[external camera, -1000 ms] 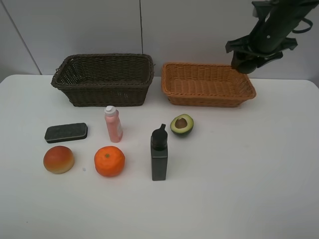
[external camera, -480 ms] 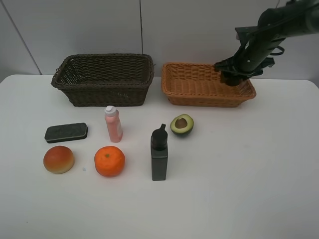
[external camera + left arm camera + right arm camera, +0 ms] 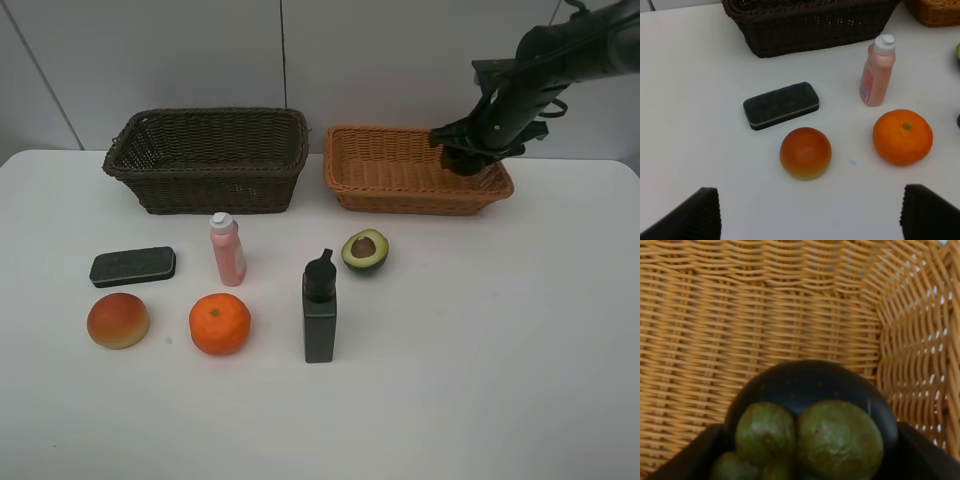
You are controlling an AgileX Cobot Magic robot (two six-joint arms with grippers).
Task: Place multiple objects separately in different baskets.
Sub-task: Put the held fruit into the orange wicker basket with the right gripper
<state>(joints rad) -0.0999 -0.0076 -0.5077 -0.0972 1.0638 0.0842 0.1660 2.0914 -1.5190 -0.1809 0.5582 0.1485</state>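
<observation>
The right tool (image 3: 468, 158) is closed about the mangosteen (image 3: 809, 387). Its jaws press the dark fruit from both sides, with the green calyx towards the wrist camera. It hangs inside the right end of the tan basket (image 3: 400, 196), near the end wall. Whether the fruit touches the weave below I cannot tell.

The step in hand looks like the release. To do it well, bring the fruit low to the basket floor first, since a round thing let go from a height is likely to roll. Then open the jaws wide and lift straight up, clear of rim and end wall.

The left tool (image 3: 817, 215) stands wide open and empty above the bench (image 3: 690, 75), facing the eraser (image 3: 781, 105), peach (image 3: 805, 152) and orange (image 3: 902, 137) from the near side, well away from the dark basket (image 3: 210, 180).
</observation>
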